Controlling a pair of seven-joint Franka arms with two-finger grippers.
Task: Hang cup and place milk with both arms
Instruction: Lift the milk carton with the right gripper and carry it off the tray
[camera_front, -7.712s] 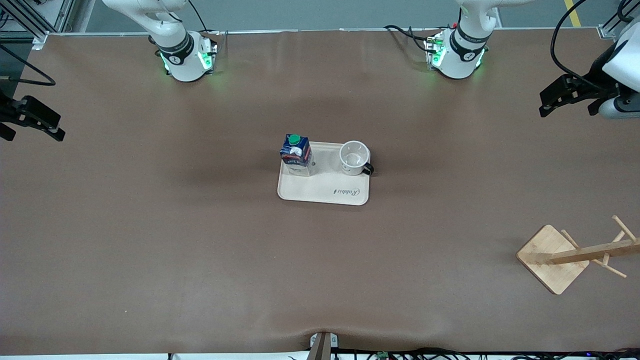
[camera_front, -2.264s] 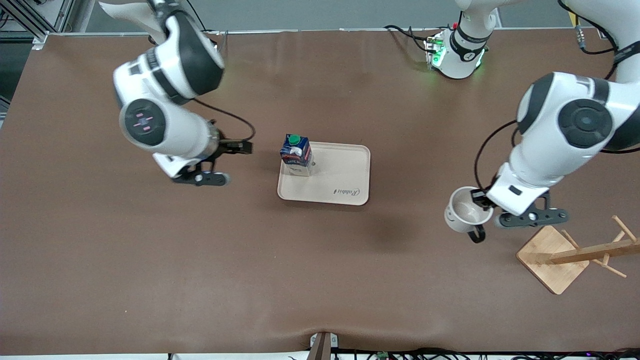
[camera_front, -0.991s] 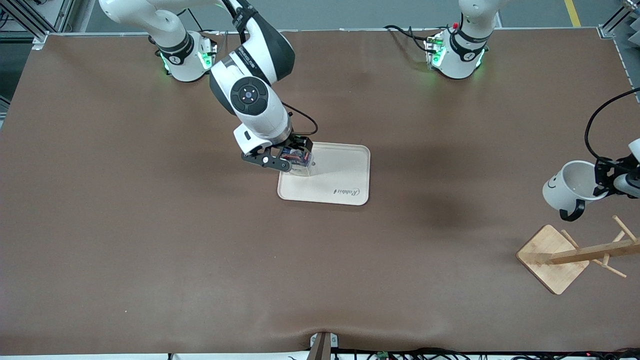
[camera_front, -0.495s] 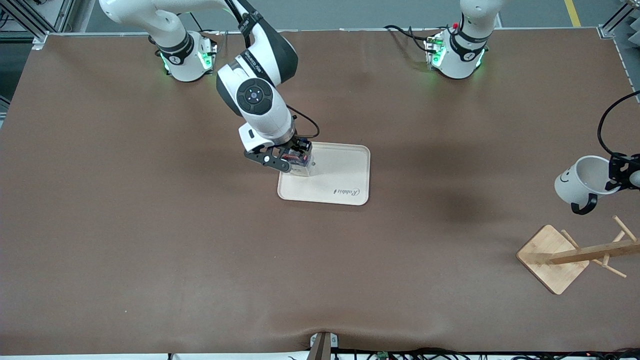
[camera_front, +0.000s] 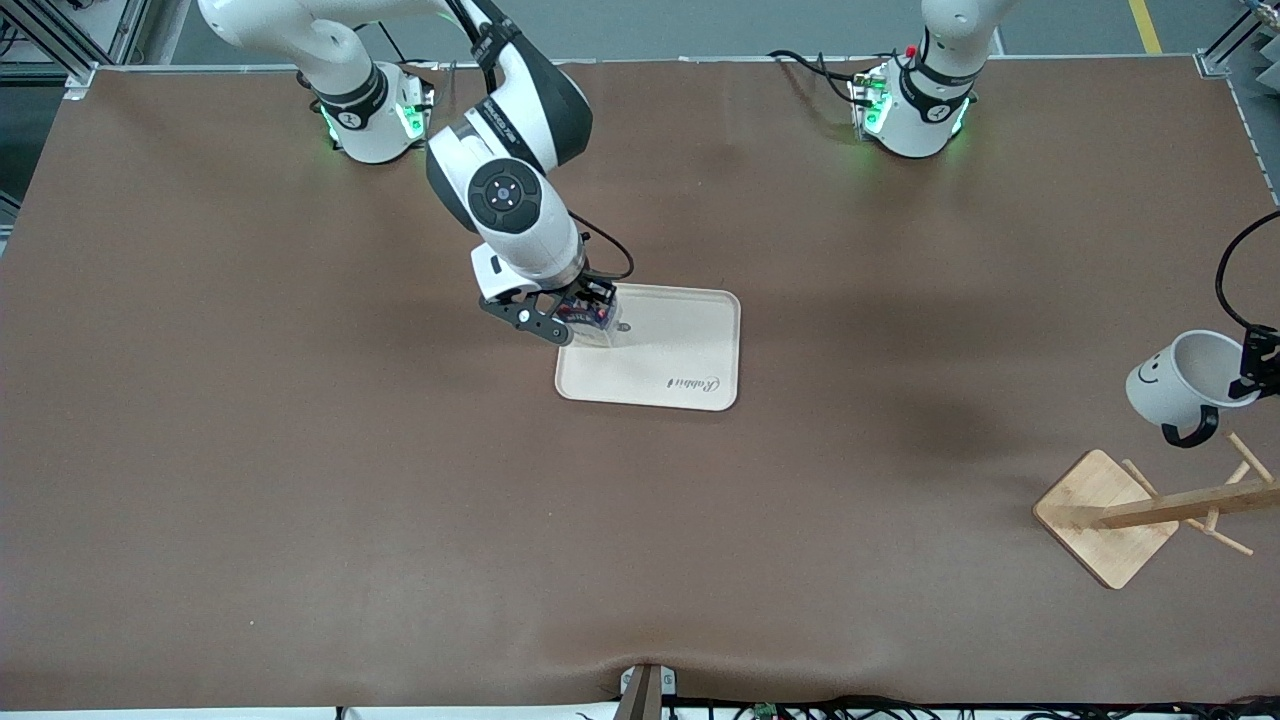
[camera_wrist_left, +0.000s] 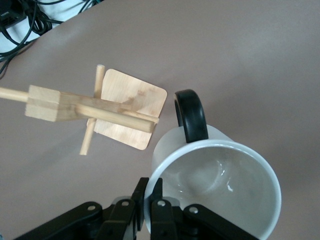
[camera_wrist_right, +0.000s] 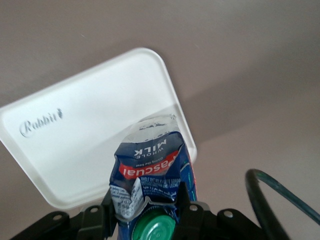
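Front view: right claw (camera_front: 572, 318) grips milk (camera_front: 590, 322) over tray (camera_front: 690, 352); left claw (camera_wrist_left: 150, 212) holds cup (camera_front: 1180, 378).

My front camera sits high across the table (camera_front: 300, 480), looking down at it, with both arm bases along the top of the frame. It is the widest view, taking in nearly the whole tabletop. My left wrist camera looks down past the cup (camera_wrist_left: 220, 185) from very close, with the wooden rack (camera_wrist_left: 95, 110) in its upper left; the front view shows that rack (camera_front: 1150, 510) at lower right. My right wrist camera looks down close over the milk (camera_wrist_right: 152, 175) and the tray (camera_wrist_right: 75, 145), which lies at the front view's centre (camera_front: 680, 360).
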